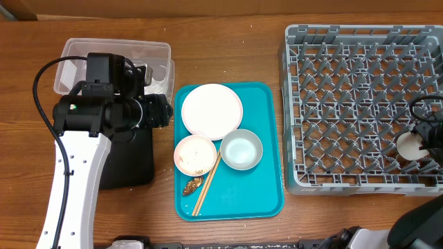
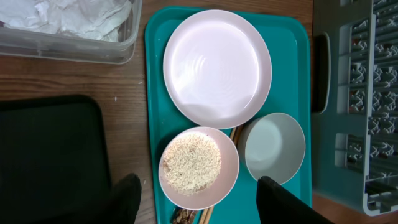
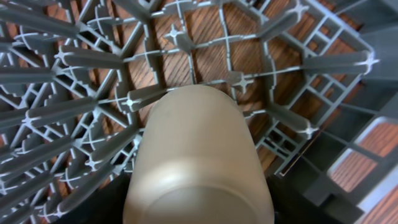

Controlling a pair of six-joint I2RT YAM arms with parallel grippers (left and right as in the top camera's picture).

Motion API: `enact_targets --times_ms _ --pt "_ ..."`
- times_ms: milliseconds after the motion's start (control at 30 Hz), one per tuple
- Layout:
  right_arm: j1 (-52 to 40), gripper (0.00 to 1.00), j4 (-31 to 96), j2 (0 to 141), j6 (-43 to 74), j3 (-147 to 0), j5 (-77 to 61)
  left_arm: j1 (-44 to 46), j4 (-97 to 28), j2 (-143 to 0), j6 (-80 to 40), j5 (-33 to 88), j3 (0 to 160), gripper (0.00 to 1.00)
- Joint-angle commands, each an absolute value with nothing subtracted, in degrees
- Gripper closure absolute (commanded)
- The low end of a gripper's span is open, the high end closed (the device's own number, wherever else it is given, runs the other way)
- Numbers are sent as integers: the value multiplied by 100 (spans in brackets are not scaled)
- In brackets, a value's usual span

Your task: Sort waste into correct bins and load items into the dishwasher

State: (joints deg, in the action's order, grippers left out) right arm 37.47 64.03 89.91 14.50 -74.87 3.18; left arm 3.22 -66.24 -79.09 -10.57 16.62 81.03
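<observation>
The wooden counter (image 1: pixel 228 28) carries everything. The grey dish rack (image 1: pixel 360 104) is the largest piece. The right gripper (image 3: pixel 198 186) hangs over the rack's near right corner, with pegs directly beneath and ahead of it. Well off to the left gripper's (image 2: pixel 199 183) right finger side, the same rack shows only as an edge.

The teal serving tray (image 2: pixel 152 124) lies directly under the left gripper and stretches ahead of it. The shallow black tray (image 2: pixel 50 155) sits on the counter just outside the gripper's left finger. The clear tub (image 2: pixel 74 50) is ahead and to the left, with crumpled white material (image 2: pixel 68 18) inside.

The white plate (image 2: pixel 217 65) rests on the teal tray straight ahead of the left gripper. The pinkish-white bowl (image 2: pixel 227 174) sits right below the gap between its fingers, and the pale blue-white bowl (image 2: pixel 273 146) sits just inside the right finger. The two bowls touch or nearly touch. The left gripper is spread wide and grips nothing.

The small white cup (image 1: pixel 408 145) fills the space between the right gripper's fingers. The jaws are opening around it, though they show only as dark edges.

A pair of chopsticks (image 1: pixel 206 183) leans out from between the bowls, below the left gripper. A heap of white rice grains (image 2: pixel 191 163) lies in the pinkish-white bowl. The brown food scrap (image 1: pixel 192 185) lies on the teal tray beside the chopsticks.
</observation>
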Motion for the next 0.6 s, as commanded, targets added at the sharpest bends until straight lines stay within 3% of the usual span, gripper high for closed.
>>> enact_targets --times_ms 0,67,267,467,567 --pt "3763 18 6361 8971 1505 -7609 -75 292 -6619 -7870 -1094 1590 8158 36" --pt "3763 13 6401 8971 1507 -7623 -167 292 -6626 -7870 -1094 1592 8158 35" --pt "3750 14 6779 8897 1503 -7981 -681 292 -6670 -7870 -1092 1590 8158 34" --pt "3398 15 6917 8464 648 -8530 -2832 292 -6672 -7870 -1092 1588 8158 22" --pt "2840 16 6869 8173 263 -8547 -3428 292 -6685 -7872 -1092 1584 8158 21"
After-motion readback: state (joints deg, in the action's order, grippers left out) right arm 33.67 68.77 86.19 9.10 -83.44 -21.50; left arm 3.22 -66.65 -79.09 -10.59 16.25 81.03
